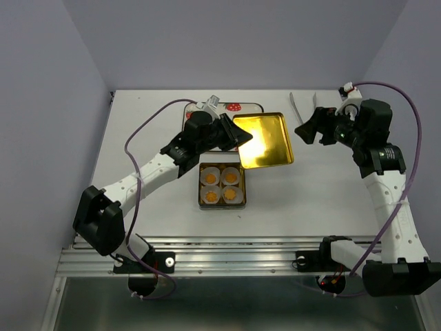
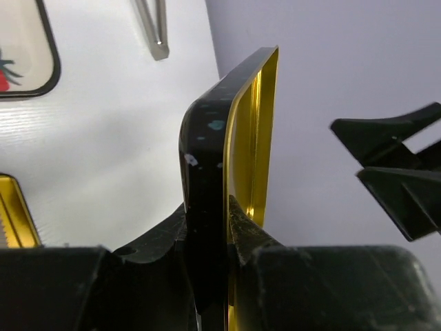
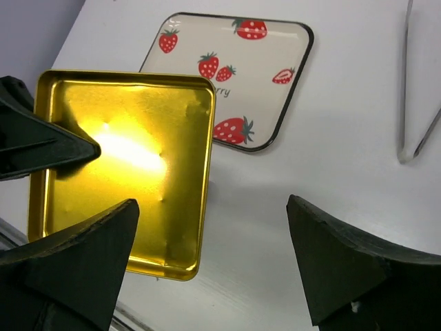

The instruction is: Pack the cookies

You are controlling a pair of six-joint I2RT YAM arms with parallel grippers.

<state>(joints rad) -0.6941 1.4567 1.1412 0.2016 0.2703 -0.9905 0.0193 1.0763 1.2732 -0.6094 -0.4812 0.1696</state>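
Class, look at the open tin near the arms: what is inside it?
Inside the tin: four cookies, each in a white cup. The floor beneath the cups is hidden.

My jaws stand wide apart at the bottom of the view, two black wedges holding nothing. The one at the left sits in front of the near corner of a gold tin lid (image 3: 131, 152); the other is over bare white counter (image 3: 331, 138). The lid shows me its shiny inside, with a bright glare across the middle and a low rim all round. At its left edge a black finger (image 3: 41, 145) of the other arm overlaps the rim. Behind the lid's far right corner lies a cream strawberry-printed tray (image 3: 255, 76) with a thin black rim. Metal tongs (image 3: 406, 153) lie at the upper right, apart from the tray.
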